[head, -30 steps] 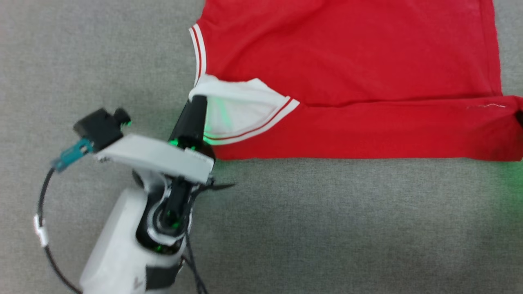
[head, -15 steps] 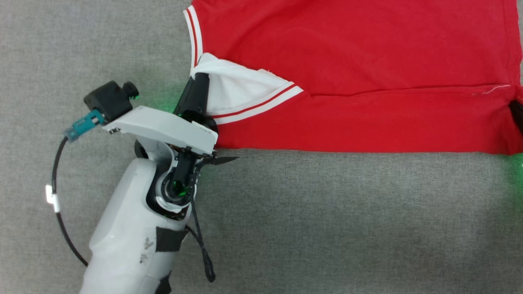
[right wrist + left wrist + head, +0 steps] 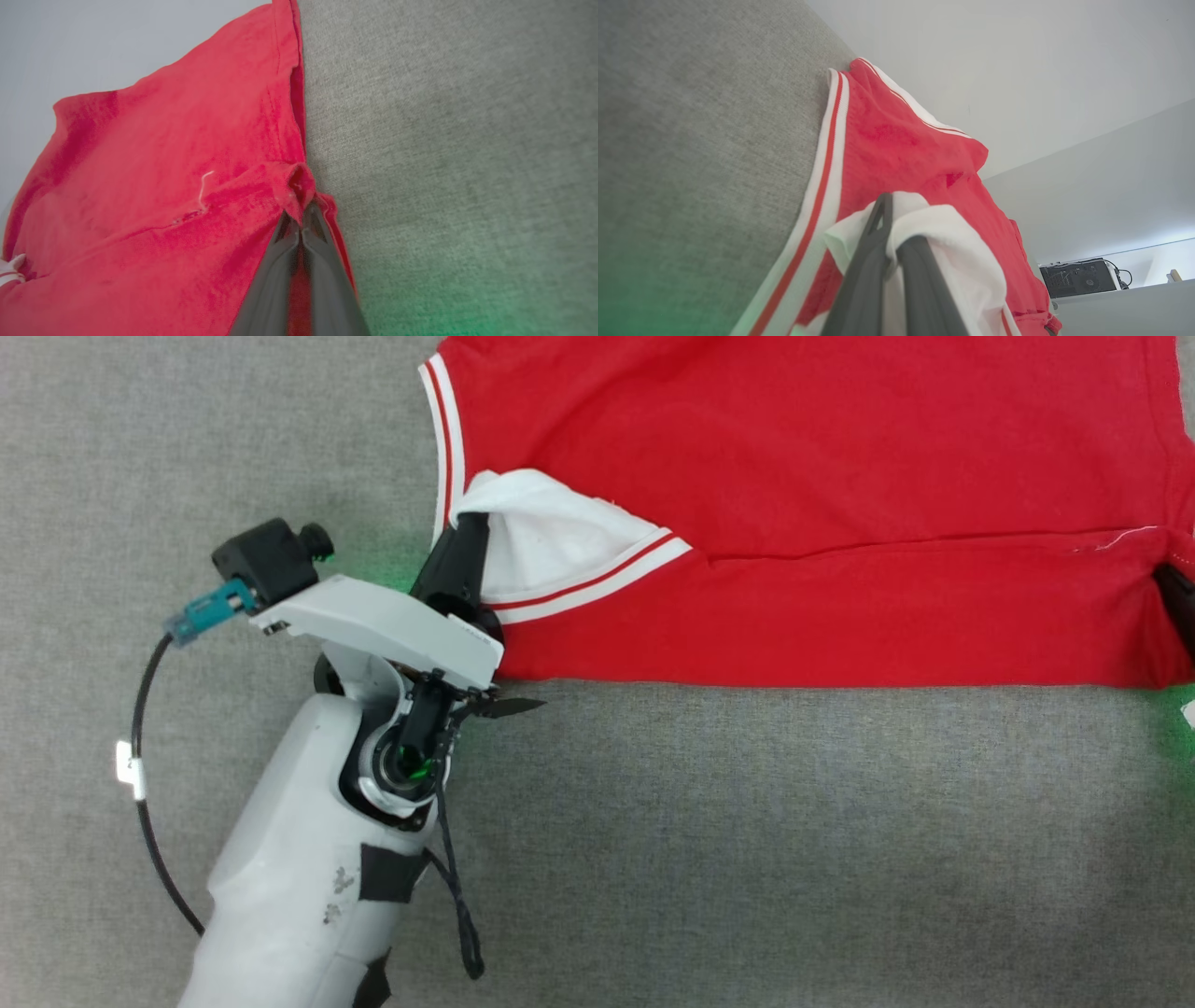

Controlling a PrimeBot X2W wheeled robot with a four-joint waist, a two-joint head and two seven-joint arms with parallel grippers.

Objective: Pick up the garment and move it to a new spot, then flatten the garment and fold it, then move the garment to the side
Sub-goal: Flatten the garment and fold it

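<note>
Left gripper [image 3: 465, 543] pinches the white sleeve [image 3: 551, 546] tight between its closed fingers, its pale forearm [image 3: 299, 859] slanting up from the lower left. Right gripper [image 3: 302, 223], at the far right edge, is clamped on a red hem corner [image 3: 296, 179]. Between them the garment [image 3: 794, 476] lies spread on grey cloth [image 3: 747, 849], its near strip folded over.

One red garment [image 3: 840, 476] with one white sleeve [image 3: 551, 541] showing; one grey worktop [image 3: 747, 849]; one left claw [image 3: 470, 537] and one right claw [image 3: 301, 228], two altogether; several black cables [image 3: 137, 714]; one dark box [image 3: 1078, 277].
</note>
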